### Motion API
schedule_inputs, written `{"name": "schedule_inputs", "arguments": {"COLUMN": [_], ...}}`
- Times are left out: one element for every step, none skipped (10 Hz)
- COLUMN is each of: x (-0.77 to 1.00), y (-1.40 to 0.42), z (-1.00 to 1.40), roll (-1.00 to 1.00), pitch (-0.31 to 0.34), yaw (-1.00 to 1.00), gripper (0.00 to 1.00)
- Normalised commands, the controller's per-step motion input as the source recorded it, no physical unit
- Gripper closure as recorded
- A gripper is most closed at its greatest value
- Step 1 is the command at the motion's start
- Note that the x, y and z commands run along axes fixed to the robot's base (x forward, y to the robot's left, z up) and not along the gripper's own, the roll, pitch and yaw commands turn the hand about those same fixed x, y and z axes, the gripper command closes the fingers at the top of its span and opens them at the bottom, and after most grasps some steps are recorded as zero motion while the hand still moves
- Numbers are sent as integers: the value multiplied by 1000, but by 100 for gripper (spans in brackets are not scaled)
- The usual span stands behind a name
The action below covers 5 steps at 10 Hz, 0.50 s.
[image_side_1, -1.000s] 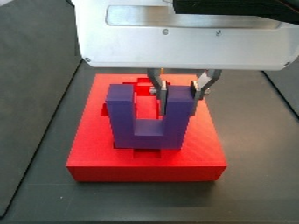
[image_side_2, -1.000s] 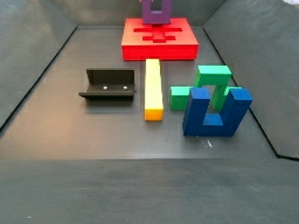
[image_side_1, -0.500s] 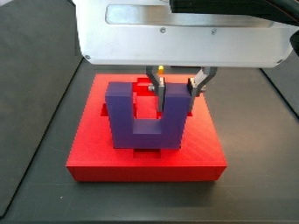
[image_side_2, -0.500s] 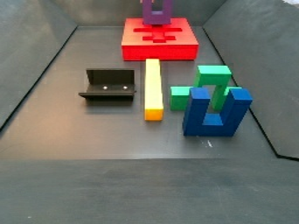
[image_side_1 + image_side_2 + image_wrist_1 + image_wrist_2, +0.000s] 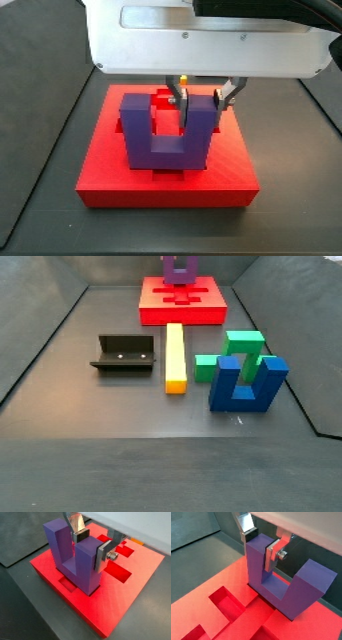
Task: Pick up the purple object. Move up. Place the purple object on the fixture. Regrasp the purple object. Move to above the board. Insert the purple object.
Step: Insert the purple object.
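Note:
The purple object [image 5: 167, 132] stands upright on the red board [image 5: 167, 185], prongs up, its base at one of the board's recesses [image 5: 228, 602]. How deep it sits I cannot tell. My gripper [image 5: 91, 544] is shut on one prong of the purple object [image 5: 83, 559], a dark pad and a silver plate pressed against the prong's two sides. The other wrist view shows the same grip [image 5: 262, 546] on the purple object [image 5: 284, 584]. In a side view the purple object [image 5: 177, 268] shows at the far end on the board [image 5: 183, 306]. The fixture [image 5: 123, 354] stands bare.
A yellow bar [image 5: 174, 356] lies between the fixture and a green block [image 5: 241, 348]. A blue U-shaped block [image 5: 249, 384] stands in front of the green one. Grey walls [image 5: 54, 326] slope up round the dark floor.
The gripper and the purple object have shifted very slightly together over the board. Nothing else has moved.

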Motion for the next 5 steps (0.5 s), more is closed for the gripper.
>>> {"name": "schedule_inputs", "arguments": {"x": [0, -31, 0, 0, 0], "y": [-103, -174, -200, -129, -20], "z": [-80, -254, -294, -351, -429], "roll": [269, 369, 383, 344, 180], "pitch": [0, -4, 0, 0, 0], "yaw": [0, 11, 11, 26, 14], "gripper": [100, 100, 100, 100, 100]}}
